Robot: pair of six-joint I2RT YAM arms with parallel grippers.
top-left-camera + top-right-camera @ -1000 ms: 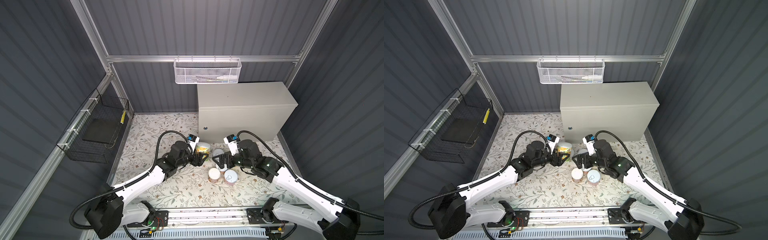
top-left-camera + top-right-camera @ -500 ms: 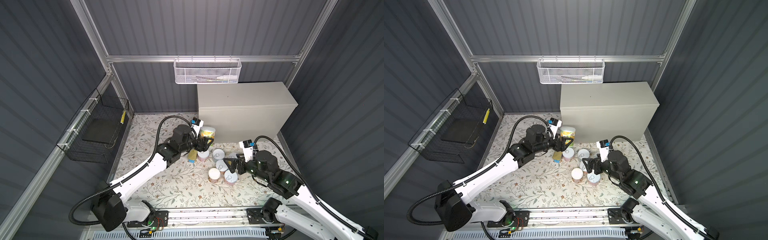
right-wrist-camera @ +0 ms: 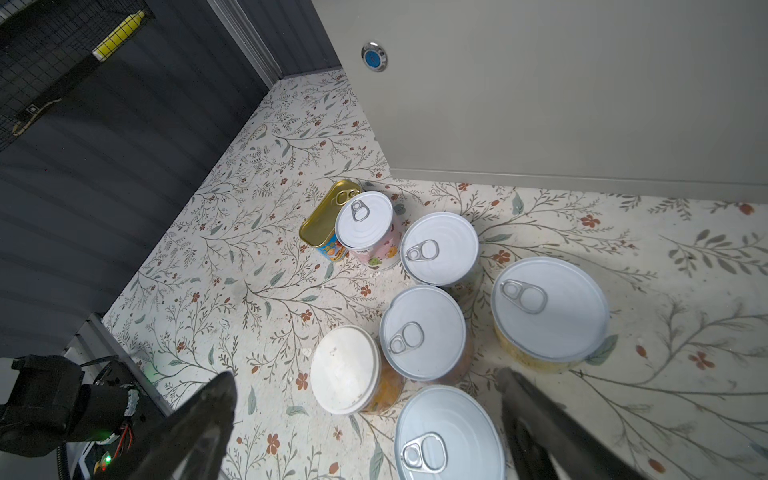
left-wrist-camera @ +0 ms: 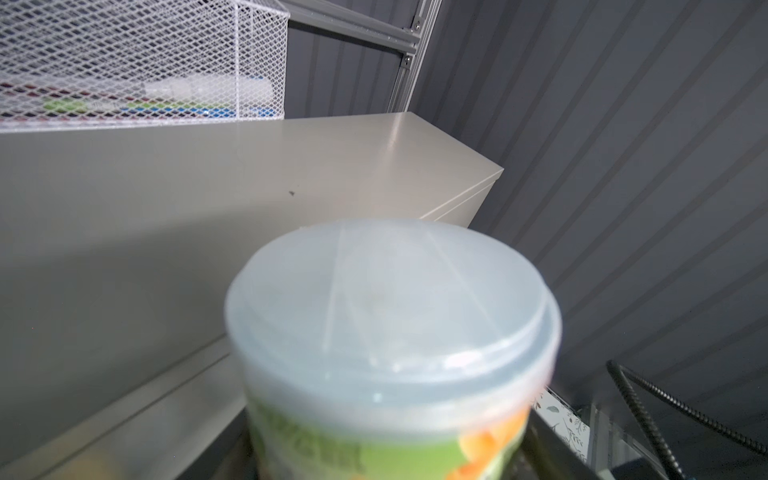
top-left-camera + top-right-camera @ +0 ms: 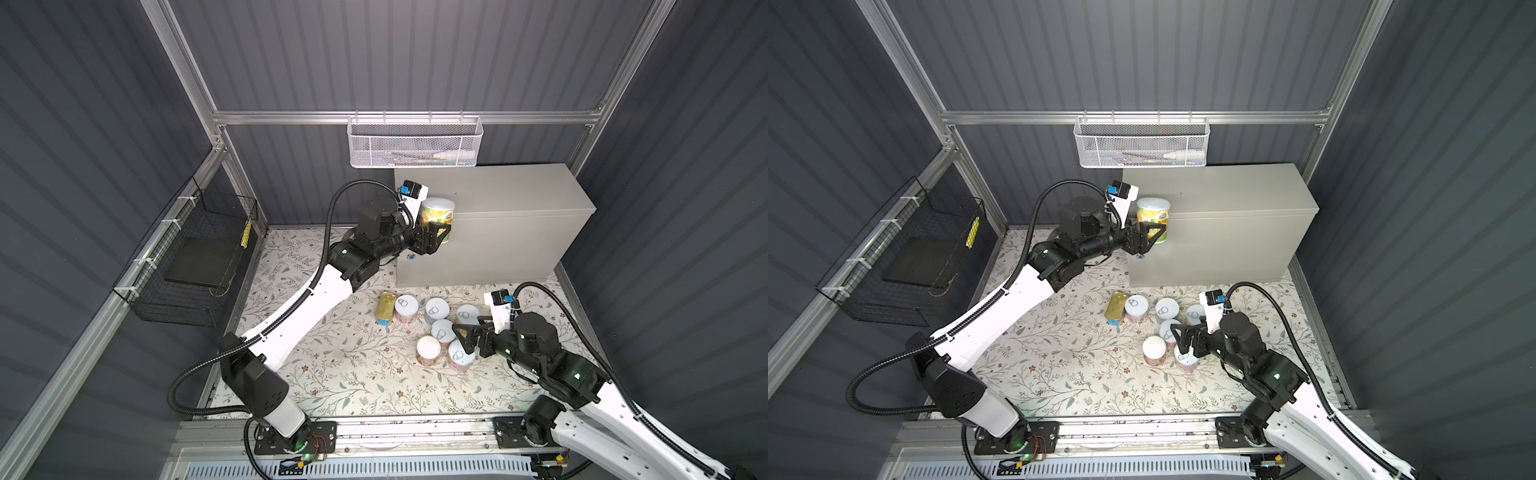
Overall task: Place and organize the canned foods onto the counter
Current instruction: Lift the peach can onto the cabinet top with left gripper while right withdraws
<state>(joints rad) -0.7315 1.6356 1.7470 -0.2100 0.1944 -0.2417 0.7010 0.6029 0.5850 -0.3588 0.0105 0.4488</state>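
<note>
1. My left fingers (image 5: pixel 437 231) pinch a round green-labelled, plastic-lidded can (image 5: pixel 436 208), raised at the light-grey metal worktop's (image 5: pixel 519 187) front edge.
2. My right fingers (image 3: pixel 203 419) hang spread above seven more cans (image 5: pixel 437 309) on the floral floor (image 5: pixel 332 365).

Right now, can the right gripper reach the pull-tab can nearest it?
Probably yes: the right gripper hangs open above that pull-tab can, nothing over it, though the white-lidded can stands close beside.
</note>
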